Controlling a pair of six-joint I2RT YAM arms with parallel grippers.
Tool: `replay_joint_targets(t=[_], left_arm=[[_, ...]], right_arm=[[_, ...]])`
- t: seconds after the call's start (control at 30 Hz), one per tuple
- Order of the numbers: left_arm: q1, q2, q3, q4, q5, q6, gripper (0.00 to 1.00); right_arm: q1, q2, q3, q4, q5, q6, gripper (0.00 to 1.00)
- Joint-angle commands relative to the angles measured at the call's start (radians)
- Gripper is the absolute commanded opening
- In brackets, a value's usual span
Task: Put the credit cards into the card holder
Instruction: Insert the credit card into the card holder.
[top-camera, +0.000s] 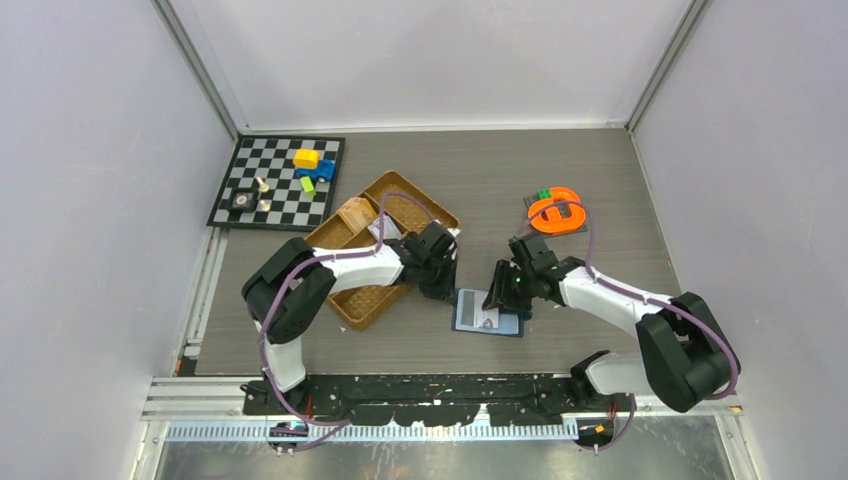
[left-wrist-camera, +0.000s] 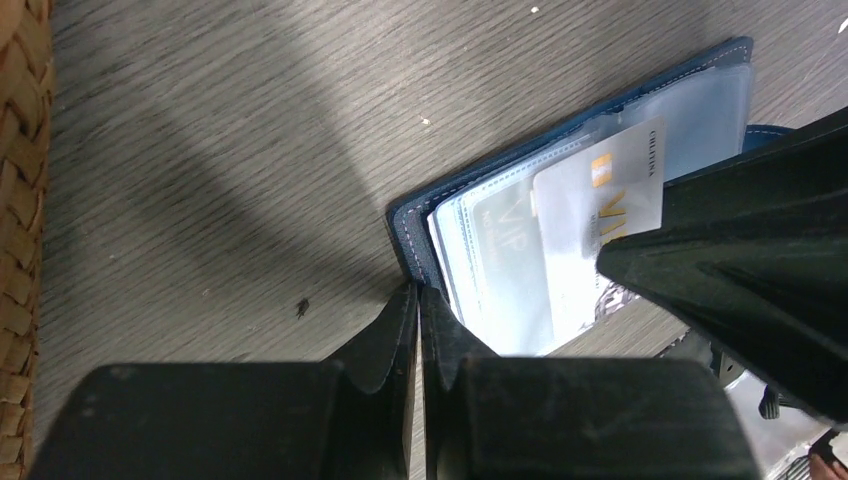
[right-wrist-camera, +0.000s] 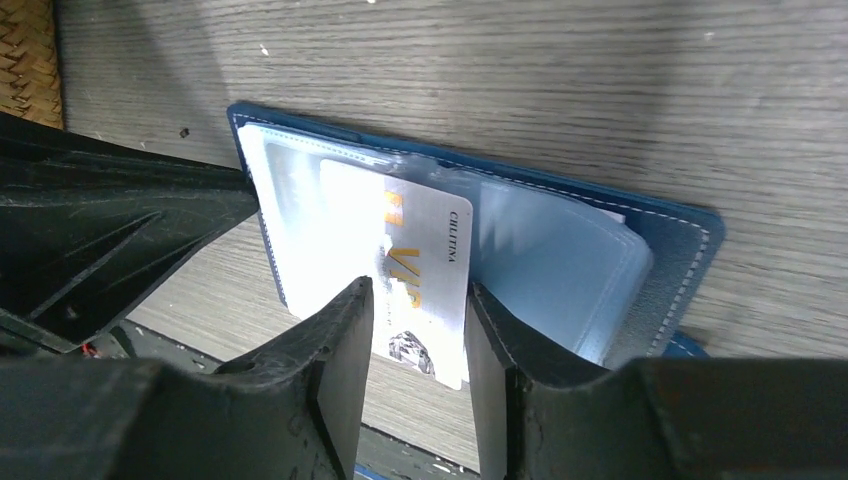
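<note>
- The pale credit card marked VIP is sitting partway inside a clear sleeve of the card holder. One long side is tucked under the plastic and the other is hanging out of the sleeve mouth, over the open holder.
- The card's long axis is running along the sleeve mouth, in line with the fingers. By my reading, a sideways push, toward the left gripper, is what the next move is asking for.
- The holder is lying open and flat, lighter inside facing up, in the middle of the table near the arms, between the two grippers.
- The right gripper is hovering directly over the exposed side of the card with its fingers apart. The card is showing in the gap and running behind one finger, so it is not looking pinched by its edges.
- The left gripper is sitting with its fingers together at the holder's corner, on the side away from the right arm. It may be pinning the cover down, but I cannot tell whether it is touching.
- The right arm is the nearer one to the card.
- The woven tray is lying just beyond the left arm, apart from the holder.
</note>
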Motion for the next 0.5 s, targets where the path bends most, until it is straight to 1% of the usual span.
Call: replay_joint_targets(t=[0.0, 0.13, 0.27, 0.37, 0.47], left_arm=[[-0.009, 0.012, -0.055, 0.021, 0.004, -0.015, 0.05], [-0.009, 0.002, -0.076, 0.053, 0.016, -0.029, 0.05], [-0.009, -0.015, -0.094, 0.074, 0.017, -0.042, 0.04], [-0.009, -0.03, -0.105, 0.08, 0.007, -0.048, 0.04], [-0.009, -0.049, -0.116, 0.084, 0.001, -0.056, 0.04]], right_arm=[[0.075, 0.03, 0.048, 0.031, 0.099, 0.061, 0.45], [0.146, 0.062, 0.084, 0.064, 0.137, 0.095, 0.45], [0.192, 0.084, 0.115, 0.08, 0.163, 0.108, 0.46], [0.198, 0.052, 0.123, 0.069, 0.169, 0.107, 0.5], [0.198, -0.017, 0.142, 0.015, 0.187, 0.088, 0.55]])
